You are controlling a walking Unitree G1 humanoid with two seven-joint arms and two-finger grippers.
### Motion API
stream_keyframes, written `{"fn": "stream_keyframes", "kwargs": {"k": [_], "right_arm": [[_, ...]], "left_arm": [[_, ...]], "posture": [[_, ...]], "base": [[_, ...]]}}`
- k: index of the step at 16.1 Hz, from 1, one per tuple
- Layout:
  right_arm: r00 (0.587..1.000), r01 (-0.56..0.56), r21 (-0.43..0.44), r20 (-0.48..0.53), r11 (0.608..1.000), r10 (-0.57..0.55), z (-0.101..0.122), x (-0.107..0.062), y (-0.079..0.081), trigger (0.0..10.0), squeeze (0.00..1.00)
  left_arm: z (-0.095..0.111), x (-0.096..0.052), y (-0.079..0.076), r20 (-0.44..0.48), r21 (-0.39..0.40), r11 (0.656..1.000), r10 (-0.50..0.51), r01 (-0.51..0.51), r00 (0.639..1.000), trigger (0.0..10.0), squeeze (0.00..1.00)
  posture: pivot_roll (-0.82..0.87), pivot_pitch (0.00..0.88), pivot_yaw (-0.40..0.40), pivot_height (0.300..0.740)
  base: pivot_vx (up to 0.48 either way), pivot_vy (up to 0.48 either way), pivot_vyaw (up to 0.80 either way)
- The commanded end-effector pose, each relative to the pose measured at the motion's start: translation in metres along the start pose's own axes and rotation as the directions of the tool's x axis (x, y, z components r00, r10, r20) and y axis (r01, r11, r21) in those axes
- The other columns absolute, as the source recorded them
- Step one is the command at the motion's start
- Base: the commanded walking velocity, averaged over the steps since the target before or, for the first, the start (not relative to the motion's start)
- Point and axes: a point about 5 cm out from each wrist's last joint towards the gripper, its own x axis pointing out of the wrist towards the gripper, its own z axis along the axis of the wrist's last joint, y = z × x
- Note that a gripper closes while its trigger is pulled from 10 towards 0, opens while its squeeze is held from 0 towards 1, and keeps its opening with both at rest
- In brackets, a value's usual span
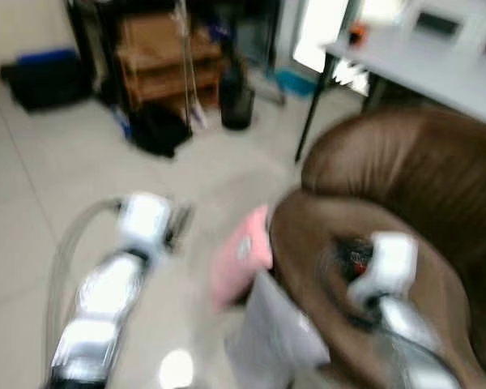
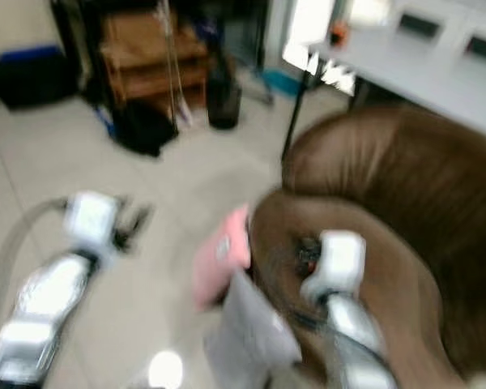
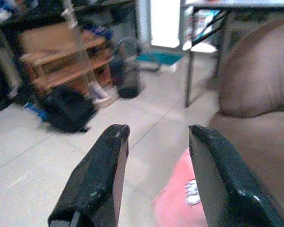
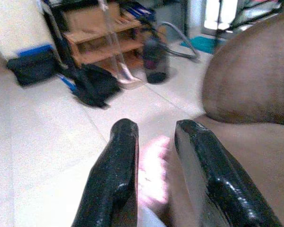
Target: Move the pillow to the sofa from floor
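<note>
A pink pillow (image 1: 241,255) stands on the floor tiles, leaning against the side of the brown sofa's seat. My left gripper (image 3: 156,132) is open and held above the floor to the pillow's left, with the pillow (image 3: 180,201) low between its fingers. My right gripper (image 4: 154,125) is open over the sofa seat, and the pillow (image 4: 154,177) shows past its fingers. The head views are blurred.
A pale grey cushion or bag (image 1: 275,332) lies by the sofa just below the pillow. A grey table (image 1: 437,65) stands behind the sofa. At the back are a wooden shelf (image 1: 166,61), a black bag (image 1: 158,130) and a dark bin (image 1: 236,101).
</note>
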Motion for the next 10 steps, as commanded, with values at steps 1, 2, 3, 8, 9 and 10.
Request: {"fn": "stream_keyframes", "kwargs": {"k": [1,2,3,8,9,10], "right_arm": [[0.998,0.064,-0.022,-0.014,0.998,-0.064,-0.0007,-0.0090,-0.0190,10.0,0.00],[0.998,0.057,-0.028,-0.024,0.998,-0.058,-0.0018,-0.0093,-0.0191,10.0,0.00],[0.998,0.052,-0.023,-0.037,0.998,-0.053,-0.0033,-0.0090,-0.0190,10.0,0.00],[0.998,0.040,-0.045,-0.036,0.998,-0.042,-0.0035,-0.0074,-0.0181,10.0,0.00],[0.999,0.037,-0.048,-0.037,0.998,-0.039,-0.0038,-0.0073,-0.0179,10.0,0.00],[0.999,0.034,-0.047,-0.038,0.998,-0.036,-0.0039,-0.0067,-0.0182,10.0,0.00]], "left_arm": [[0.0066,0.0051,-0.0131,0.027,0.003,0.999,-0.047,0.047,0.998,10.0,0.00],[0.0055,0.0052,-0.0131,0.024,0.010,0.999,-0.051,0.051,0.998,10.0,0.00],[0.0054,0.0058,-0.0130,0.023,0.013,0.999,-0.052,0.052,0.998,10.0,0.00],[0.0009,0.0064,-0.0113,0.021,0.006,0.997,-0.079,0.079,0.997,10.0,0.00],[0.0006,0.0064,-0.0110,0.022,0.003,0.997,-0.078,0.077,0.997,10.0,0.00],[-0.0002,0.0056,-0.0107,0.021,0.001,0.997,-0.074,0.074,0.997,10.0,0.00]], "posture": [[0.12,0.029,-0.063,0.740],[0.12,0.031,-0.064,0.740],[0.12,0.031,-0.065,0.740],[0.13,0.033,-0.073,0.685],[0.13,0.032,-0.076,0.680],[0.13,0.032,-0.081,0.665]], "base": [[0.000,0.000,0.00],[0.000,0.000,0.00],[0.000,0.000,0.00],[0.000,0.000,0.00],[0.000,0.000,0.00],[0.000,0.000,0.00]]}}
